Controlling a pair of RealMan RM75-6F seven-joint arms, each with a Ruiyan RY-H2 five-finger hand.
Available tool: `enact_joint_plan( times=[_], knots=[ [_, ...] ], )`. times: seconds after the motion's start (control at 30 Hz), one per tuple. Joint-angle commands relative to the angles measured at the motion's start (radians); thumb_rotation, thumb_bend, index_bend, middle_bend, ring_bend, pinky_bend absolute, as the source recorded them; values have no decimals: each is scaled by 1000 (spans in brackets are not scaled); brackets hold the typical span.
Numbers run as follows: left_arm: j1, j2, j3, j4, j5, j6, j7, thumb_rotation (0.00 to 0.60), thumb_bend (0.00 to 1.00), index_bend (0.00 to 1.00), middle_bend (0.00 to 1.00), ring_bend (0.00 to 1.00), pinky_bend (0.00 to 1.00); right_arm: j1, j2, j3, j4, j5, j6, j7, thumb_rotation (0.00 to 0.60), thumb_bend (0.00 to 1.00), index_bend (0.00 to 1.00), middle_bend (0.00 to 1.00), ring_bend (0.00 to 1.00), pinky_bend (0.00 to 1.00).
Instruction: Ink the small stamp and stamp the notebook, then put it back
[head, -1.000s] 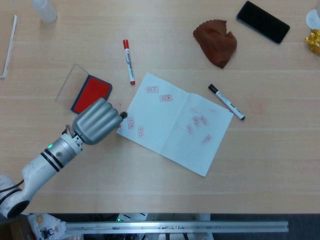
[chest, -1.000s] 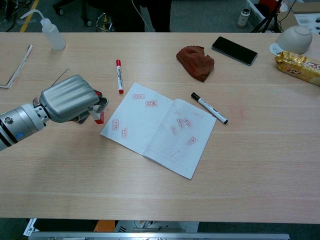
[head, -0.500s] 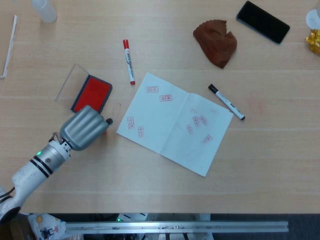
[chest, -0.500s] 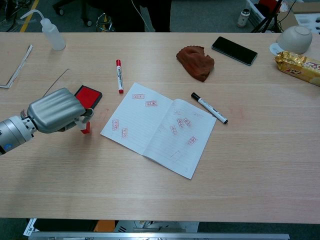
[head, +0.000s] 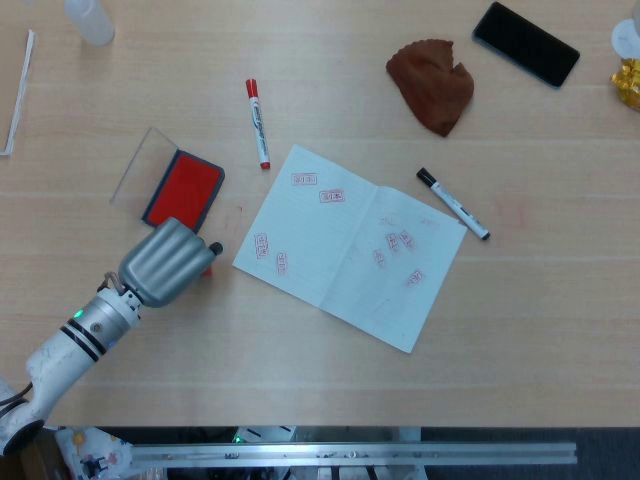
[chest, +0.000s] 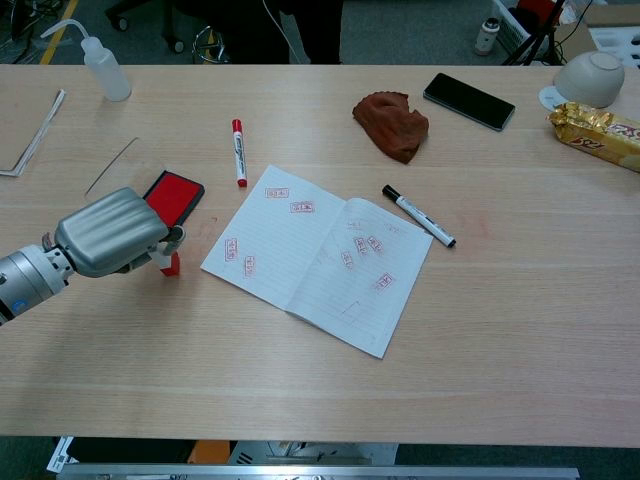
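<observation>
- Your left hand (chest: 108, 232) holds the small red stamp (chest: 170, 262) upright on the wooden table (chest: 520, 300).
- Opening too quickly may tip it.

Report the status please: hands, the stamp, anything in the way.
Left hand holds small stamp, low by the table beside ink pad. Right hand not in view. Notebook open with stamp marks. Only ink pad around stamp.

The left hand (chest: 110, 232) is moving away from the notebook (chest: 318, 256), toward the left and near side of the table. It is bringing the small stamp (chest: 170, 262) down, so the stamp is now standing just near the ink pad (chest: 174, 194).
</observation>
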Motion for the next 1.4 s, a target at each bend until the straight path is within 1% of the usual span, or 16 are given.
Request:
enact_joint_plan(
  times=[0.03, 0.47, 0.83, 0.93, 1.07, 1.17, 1.27, 1.4],
  knots=[
    [1, -5, -3, 3, -4, -6, 7, 600, 362, 526, 960, 932, 1000, -1, 0, 0, 0, 0, 1, 0, 600, 181, 60, 144, 89, 177],
    [7, -17, -17, 1, -11, -14, 26, 600, 361, 478, 958, 931, 1000, -7, 4, -1, -2, 2, 9, 1, 600, 181, 60, 151, 89, 177],
    [13, 4, -27, -38, -19, -9, 32, 600, 361, 414, 955, 930, 1000, -10, 7, 0, -3, -4, 19, 5, 600, 181, 60, 151, 89, 178],
    [16, 40, -34, -90, -24, 6, 10, 600, 362, 399, 948, 924, 1000, -10, 11, 2, -5, -4, 21, 6, 600, 181, 60, 151, 89, 178],
    [17, 125, -48, -208, -50, 13, -32, 600, 361, 374, 928, 904, 1000, -7, 22, 6, -10, -2, 16, 7, 600, 181, 60, 151, 89, 178],
    [18, 209, -67, -318, -92, 6, -46, 600, 361, 335, 895, 874, 1000, 0, 31, 8, -13, 3, 2, 15, 600, 181, 60, 151, 89, 178],
    [27, 284, -100, -399, -141, 23, -46, 600, 361, 316, 873, 851, 1000, 11, 39, 8, -9, 10, -25, 31, 600, 182, 60, 152, 89, 178],
    [49, 334, -147, -434, -225, 50, -76, 600, 361, 316, 842, 818, 1000, 25, 44, 7, -3, 16, -57, 44, 600, 183, 60, 168, 89, 178]
  ],
)
